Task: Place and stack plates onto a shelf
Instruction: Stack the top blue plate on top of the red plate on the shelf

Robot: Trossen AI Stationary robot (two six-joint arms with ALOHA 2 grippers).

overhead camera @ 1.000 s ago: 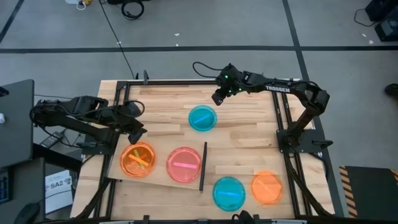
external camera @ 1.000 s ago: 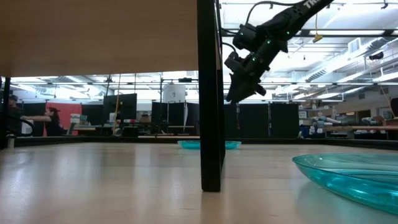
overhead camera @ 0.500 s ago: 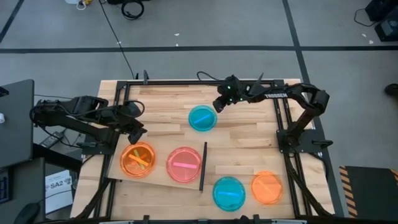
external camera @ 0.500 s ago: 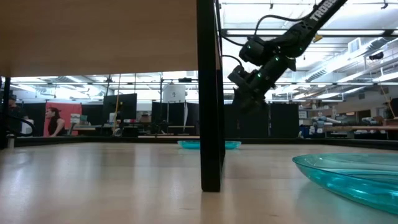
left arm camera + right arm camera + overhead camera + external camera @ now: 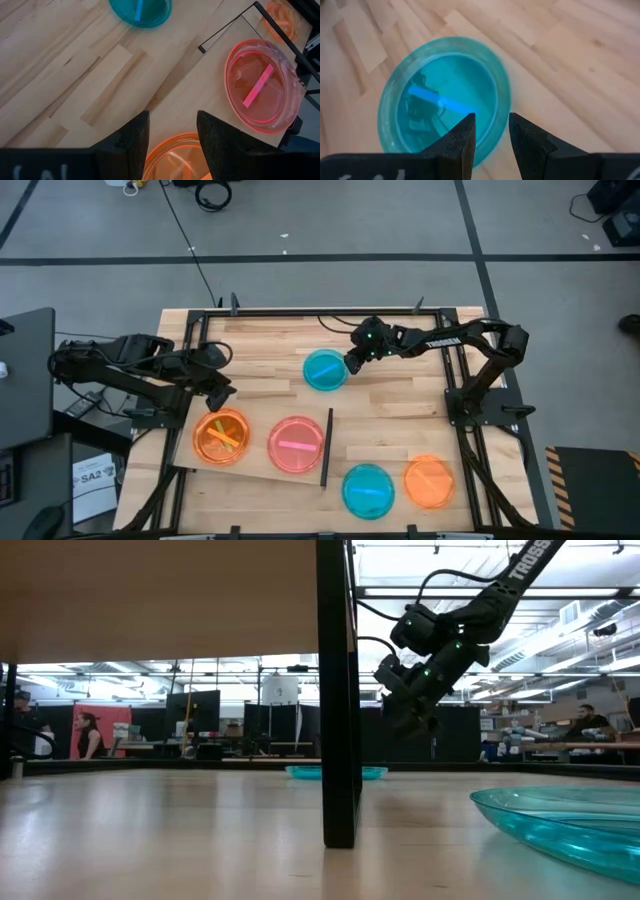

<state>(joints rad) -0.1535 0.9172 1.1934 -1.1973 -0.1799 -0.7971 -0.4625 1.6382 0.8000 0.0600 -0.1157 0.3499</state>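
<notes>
Blue plate (image 5: 325, 370) ahead: your right pincer (image 5: 351, 365) hangs released at its rim.
Bare plank-grained desk (image 5: 400, 405) all round; left pincer (image 5: 222, 395) released over the shelf (image 5: 255, 465).

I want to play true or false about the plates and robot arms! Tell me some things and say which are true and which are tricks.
1. The pink plate lies on the shelf. True.
2. Two blue plates are on the shelf. False: the far blue plate and the near blue plate both lie on the tabletop.
3. The right gripper hangs above the far blue plate's edge. True.
4. The right gripper holds a plate. False: its fingers are open and empty.
5. The left gripper hangs by the orange plate on the shelf. True.
</notes>
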